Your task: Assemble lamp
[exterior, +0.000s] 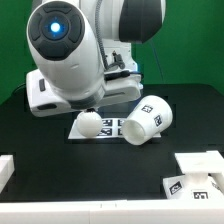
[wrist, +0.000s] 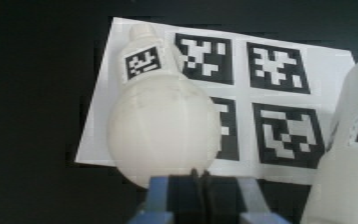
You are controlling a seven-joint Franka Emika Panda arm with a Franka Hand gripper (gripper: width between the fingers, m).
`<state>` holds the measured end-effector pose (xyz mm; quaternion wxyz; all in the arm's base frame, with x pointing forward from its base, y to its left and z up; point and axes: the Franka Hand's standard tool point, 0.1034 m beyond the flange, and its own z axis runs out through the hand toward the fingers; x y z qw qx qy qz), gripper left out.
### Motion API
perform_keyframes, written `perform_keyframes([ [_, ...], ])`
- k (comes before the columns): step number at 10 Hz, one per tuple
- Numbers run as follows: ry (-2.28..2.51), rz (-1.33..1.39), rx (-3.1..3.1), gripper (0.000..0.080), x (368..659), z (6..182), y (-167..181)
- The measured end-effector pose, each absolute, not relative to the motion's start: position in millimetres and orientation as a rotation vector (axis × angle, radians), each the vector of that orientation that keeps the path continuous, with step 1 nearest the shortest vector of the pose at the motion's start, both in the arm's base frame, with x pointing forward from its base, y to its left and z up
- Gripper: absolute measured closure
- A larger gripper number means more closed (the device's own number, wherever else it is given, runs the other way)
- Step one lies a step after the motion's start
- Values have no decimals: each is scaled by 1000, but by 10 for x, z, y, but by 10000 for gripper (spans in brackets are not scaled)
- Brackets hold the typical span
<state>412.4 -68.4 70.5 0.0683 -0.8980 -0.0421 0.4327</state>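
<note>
The bulb (exterior: pixel 90 123) is lying on its side on the marker board (exterior: pixel 111 129), covering part of the board's printed tags. In the wrist view, the bulb's tagged neck is pointing away from the hand (wrist: pixel 197 192), which is sitting over the marker board at the bulb's round end. The fingers (wrist: pixel 162 200) are standing together with only a thin dark slit between them, clamping nothing. The shade (exterior: pixel 148 120) is lying on its side at the marker board's edge on the exterior view's right. The base (exterior: pixel 200 165) is resting on the table (exterior: pixel 40 150), well apart from the marker board, toward the exterior view's right.
</note>
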Motion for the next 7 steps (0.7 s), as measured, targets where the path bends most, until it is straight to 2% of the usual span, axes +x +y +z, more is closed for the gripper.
perform_keyframes([
  [3, -97, 1333, -2723, 798, 4104, 672, -688],
  [4, -92, 1344, -2729, 718, 4099, 659, -665],
  [5, -123, 1325, -2727, 582, 4081, 597, -704],
  [6, -91, 1350, -2709, 582, 3941, 447, -858],
  [7, -72, 1373, -2694, 399, 3958, 483, -902],
])
